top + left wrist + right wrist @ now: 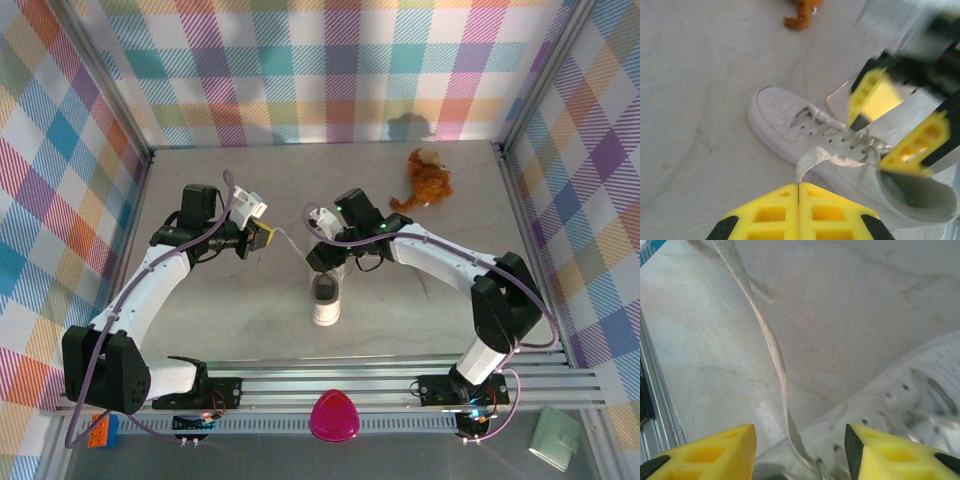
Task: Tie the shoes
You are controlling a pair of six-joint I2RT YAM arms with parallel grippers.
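A white low-top shoe stands mid-table, toe toward the far edge. My left gripper hovers to its left, shut on one white lace. That lace emerges from between the closed yellow fingers and runs slack across to the eyelets of the shoe. My right gripper hangs over the shoe's opening with its fingers spread apart. A lace passes loosely between them, touching neither, with the shoe's perforated upper just below. My right gripper's fingers also appear in the left wrist view, over the tongue.
A brown-and-white plush toy lies at the back right. Plaid walls enclose the table on three sides. An aluminium rail runs along the near edge, with a pink dome in front of it.
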